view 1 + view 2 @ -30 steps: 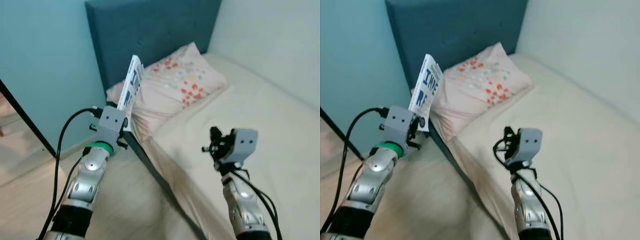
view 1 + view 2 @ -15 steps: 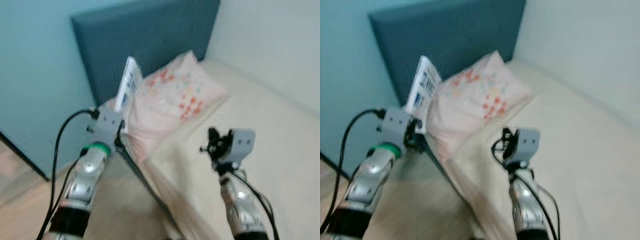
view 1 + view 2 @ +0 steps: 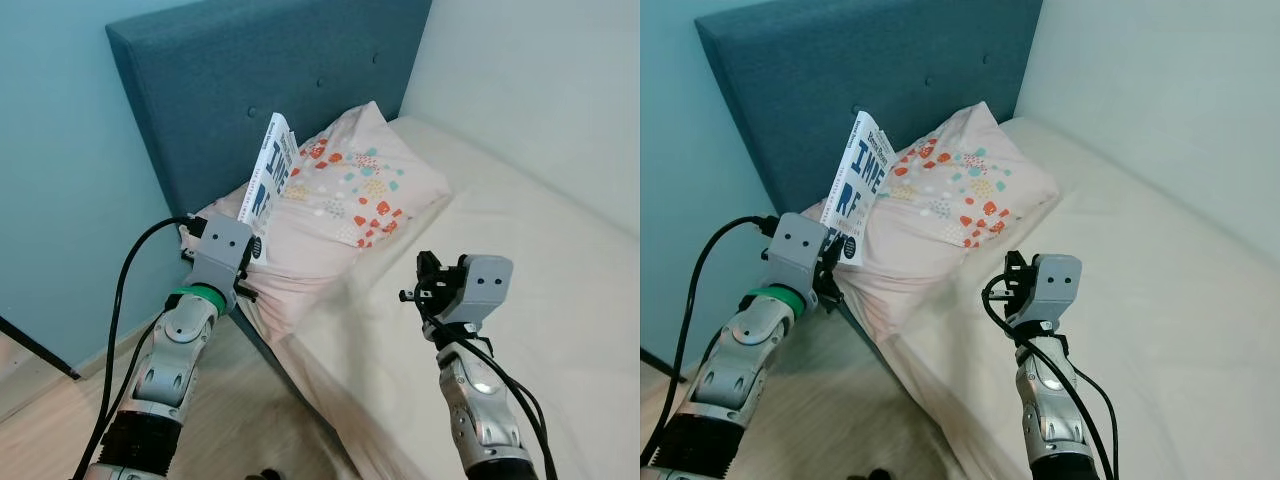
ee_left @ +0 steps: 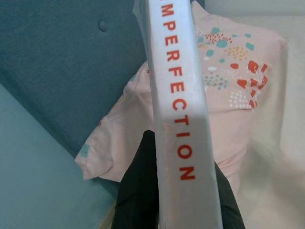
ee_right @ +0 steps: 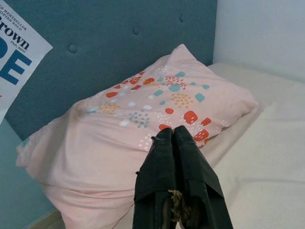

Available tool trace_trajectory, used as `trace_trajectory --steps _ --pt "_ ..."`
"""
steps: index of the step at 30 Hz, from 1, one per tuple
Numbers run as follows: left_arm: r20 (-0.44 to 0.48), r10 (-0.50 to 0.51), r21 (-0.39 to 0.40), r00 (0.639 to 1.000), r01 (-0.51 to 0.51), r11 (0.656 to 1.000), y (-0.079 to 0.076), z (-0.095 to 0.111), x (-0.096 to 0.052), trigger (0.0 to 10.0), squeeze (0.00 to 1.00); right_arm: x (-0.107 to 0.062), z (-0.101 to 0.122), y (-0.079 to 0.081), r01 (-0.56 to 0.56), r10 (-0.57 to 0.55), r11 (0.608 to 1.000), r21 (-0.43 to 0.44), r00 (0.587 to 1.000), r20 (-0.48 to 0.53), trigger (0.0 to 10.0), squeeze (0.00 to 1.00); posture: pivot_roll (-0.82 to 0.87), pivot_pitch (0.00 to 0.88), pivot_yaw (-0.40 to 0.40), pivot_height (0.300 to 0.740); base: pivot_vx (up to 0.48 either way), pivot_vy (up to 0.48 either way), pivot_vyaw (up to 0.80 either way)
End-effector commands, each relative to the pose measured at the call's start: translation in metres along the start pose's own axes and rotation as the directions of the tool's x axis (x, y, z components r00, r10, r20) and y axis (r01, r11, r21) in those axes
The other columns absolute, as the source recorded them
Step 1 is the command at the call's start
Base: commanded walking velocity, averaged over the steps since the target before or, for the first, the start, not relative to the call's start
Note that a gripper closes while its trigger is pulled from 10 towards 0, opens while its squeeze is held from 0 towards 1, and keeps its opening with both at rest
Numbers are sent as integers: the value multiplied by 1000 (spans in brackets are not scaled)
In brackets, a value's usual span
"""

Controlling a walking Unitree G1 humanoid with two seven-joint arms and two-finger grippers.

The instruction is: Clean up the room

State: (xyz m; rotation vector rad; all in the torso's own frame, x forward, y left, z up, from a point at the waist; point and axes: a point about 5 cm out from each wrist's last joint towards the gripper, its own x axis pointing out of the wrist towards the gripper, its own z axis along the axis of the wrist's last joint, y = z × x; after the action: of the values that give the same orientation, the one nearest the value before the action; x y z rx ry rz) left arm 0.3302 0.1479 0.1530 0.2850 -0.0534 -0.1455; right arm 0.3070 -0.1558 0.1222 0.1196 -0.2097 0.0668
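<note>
From the head views: left gripper (image 3: 243, 262) clamped on the lower end of a white book (image 3: 270, 182), held up at 11 o'clock before the pillow (image 3: 950, 200) and headboard (image 3: 250, 90); stiff and light, likely best kept pinched near the spine. From the left wrist view: spine lettering and black fingers (image 4: 138, 191) on both covers. From the right wrist view: right gripper (image 5: 177, 143) closed and empty over the bed (image 3: 1160, 290).
</note>
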Motion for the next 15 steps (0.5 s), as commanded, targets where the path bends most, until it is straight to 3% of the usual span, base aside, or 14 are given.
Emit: trace_trajectory --steps 1,15 --pt "25 -9 -10 1000 9 1000 -3 4 -1 10000 0 -5 -7 -4 16 -16 1000 5 999 -33 10000 0 12 65 16 740 0 0 0" --pt "14 -11 -8 1000 11 1000 -4 1 -2 10000 0 -7 -10 -3 20 -20 1000 -1 999 -46 10000 0 11 66 16 730 0 0 0"
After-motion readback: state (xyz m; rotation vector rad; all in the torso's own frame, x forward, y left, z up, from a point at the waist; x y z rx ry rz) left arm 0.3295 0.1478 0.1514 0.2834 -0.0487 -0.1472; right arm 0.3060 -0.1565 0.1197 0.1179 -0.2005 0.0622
